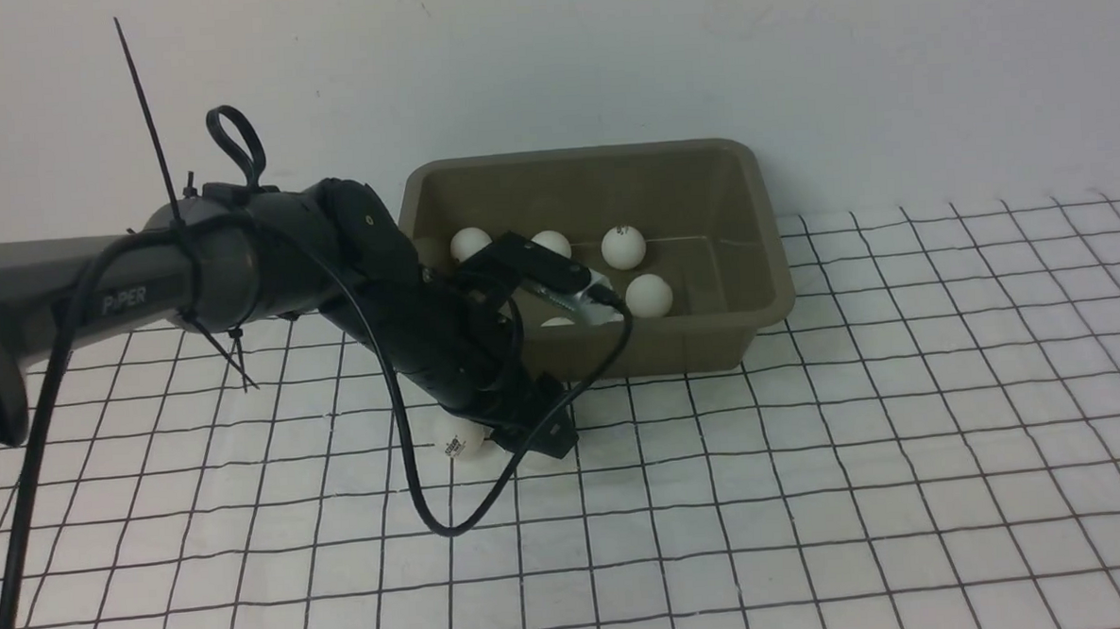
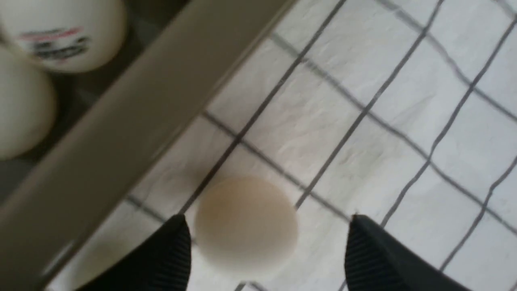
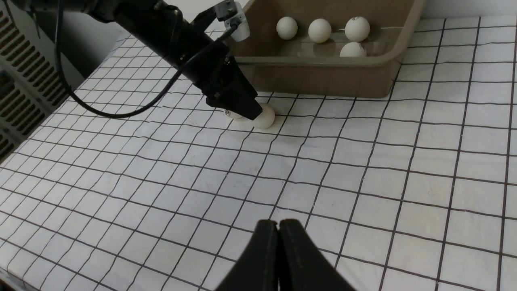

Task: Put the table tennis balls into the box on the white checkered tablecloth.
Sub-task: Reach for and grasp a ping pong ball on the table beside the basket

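- Front view: left hand (image 1: 539, 429) is down at the cloth (image 1: 814, 492), just in front of the box (image 1: 774, 277). A marked ball (image 1: 459, 438) sits right beside it, and more balls (image 1: 622, 247) lie inside the box.
- Left wrist view: fingers (image 2: 161, 258) are spread wide, gripping nothing. A plain ball (image 2: 246, 222) rests on the cloth between them, nearer one finger, with the box rim (image 2: 133, 121) close by.
- Right wrist view: right hand (image 3: 278, 242) is pinched tight and empty, over the cloth well apart from the box (image 3: 323, 76). The plain ball (image 3: 264, 117) and the half-hidden marked ball (image 3: 232, 114) are at the left hand's (image 3: 250, 110) tip.
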`<move>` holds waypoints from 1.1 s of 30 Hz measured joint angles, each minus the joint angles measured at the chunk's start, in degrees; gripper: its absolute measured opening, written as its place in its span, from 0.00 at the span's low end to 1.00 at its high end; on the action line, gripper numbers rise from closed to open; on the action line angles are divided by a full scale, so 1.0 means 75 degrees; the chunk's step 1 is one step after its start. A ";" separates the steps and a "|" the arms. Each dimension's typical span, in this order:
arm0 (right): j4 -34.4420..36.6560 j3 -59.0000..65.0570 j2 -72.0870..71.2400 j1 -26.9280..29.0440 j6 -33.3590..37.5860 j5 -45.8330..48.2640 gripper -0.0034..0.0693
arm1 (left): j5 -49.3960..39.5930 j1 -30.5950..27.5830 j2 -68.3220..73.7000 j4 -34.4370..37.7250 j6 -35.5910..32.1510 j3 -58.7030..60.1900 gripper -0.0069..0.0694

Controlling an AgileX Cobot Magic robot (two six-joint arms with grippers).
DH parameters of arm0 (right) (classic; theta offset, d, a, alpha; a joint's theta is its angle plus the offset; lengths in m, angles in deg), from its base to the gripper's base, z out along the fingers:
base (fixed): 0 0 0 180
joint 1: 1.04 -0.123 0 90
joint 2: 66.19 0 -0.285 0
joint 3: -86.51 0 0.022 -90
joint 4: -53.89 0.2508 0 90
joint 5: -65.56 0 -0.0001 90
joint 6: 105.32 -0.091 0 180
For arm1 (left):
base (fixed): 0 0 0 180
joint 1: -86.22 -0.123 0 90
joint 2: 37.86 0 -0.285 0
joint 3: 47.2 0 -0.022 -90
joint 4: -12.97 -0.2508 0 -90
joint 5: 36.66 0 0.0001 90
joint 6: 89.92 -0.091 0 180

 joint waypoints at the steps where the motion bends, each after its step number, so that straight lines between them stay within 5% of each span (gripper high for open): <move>1: -0.0016 0.0000 0.0000 0.0000 0.0000 0.0000 0.02 | -0.0067 -0.0061 -0.0017 -0.0047 0.0001 0.0000 0.71; 8: -0.0140 0.0000 0.0000 0.0000 0.0000 -0.0026 0.02 | -0.0514 -0.0157 -0.0025 -0.0227 0.0007 0.0000 0.70; 18: -0.0154 0.0000 0.0000 0.0000 0.0000 -0.0088 0.02 | -0.1220 -0.0173 -0.0025 -0.0269 0.0007 0.0000 0.57; 33: -0.0162 0.0000 0.0000 0.0000 0.0106 -0.0154 0.02 | -0.2384 -0.0188 -0.0033 -0.0283 0.0631 0.0000 0.57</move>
